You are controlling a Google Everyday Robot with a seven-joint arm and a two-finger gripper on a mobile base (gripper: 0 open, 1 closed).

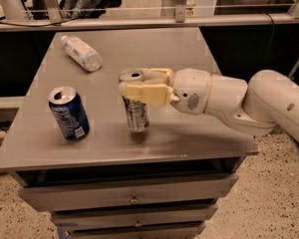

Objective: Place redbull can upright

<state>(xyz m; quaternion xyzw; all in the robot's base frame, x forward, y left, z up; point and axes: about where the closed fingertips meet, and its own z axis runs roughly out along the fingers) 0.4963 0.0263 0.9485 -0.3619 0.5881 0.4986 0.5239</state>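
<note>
The redbull can is slim and silver with blue patches and a silver top. It is upright near the middle of the grey table, its base on or just above the surface. My gripper reaches in from the right on a white arm. Its cream fingers are closed around the can's upper part, just under the rim.
A wider dark blue soda can stands upright to the left of the redbull can. A clear plastic bottle lies on its side at the back left. Drawers sit below the table's front edge. A rail runs behind the table.
</note>
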